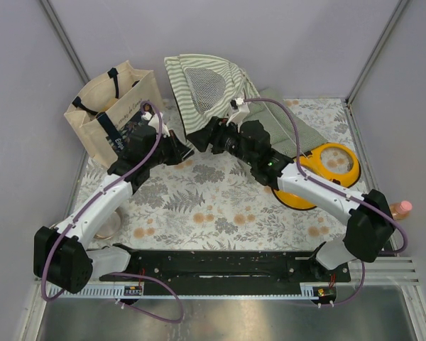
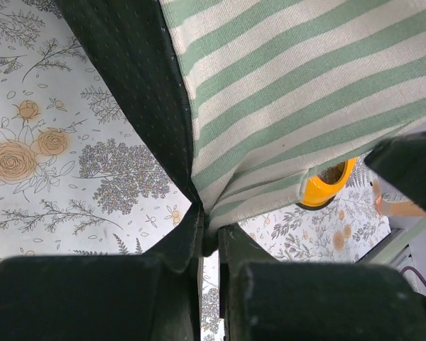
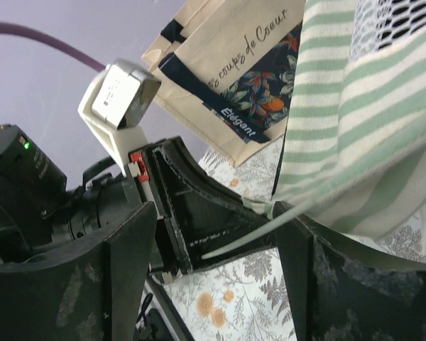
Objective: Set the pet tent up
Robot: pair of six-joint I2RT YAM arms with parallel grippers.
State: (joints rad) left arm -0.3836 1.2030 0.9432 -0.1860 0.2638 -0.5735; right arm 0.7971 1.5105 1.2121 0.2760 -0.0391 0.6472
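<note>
Striped pet tent (image 1: 199, 85) is partly lifted; my left claw (image 2: 210, 238) pinches a fabric corner, right claw (image 3: 214, 234) gapes wide, holding nothing. Next, I reckon, close on the thin pole (image 3: 248, 233) and spread it.

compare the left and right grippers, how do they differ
The left gripper is shut, pinching the pet tent by its striped fabric; the right gripper is open, jaws wide apart, gripping nothing. The left gripper sits nearer the tote bag, the right gripper nearer the yellow bowl. Both meet at the tent's lower edge.
</note>
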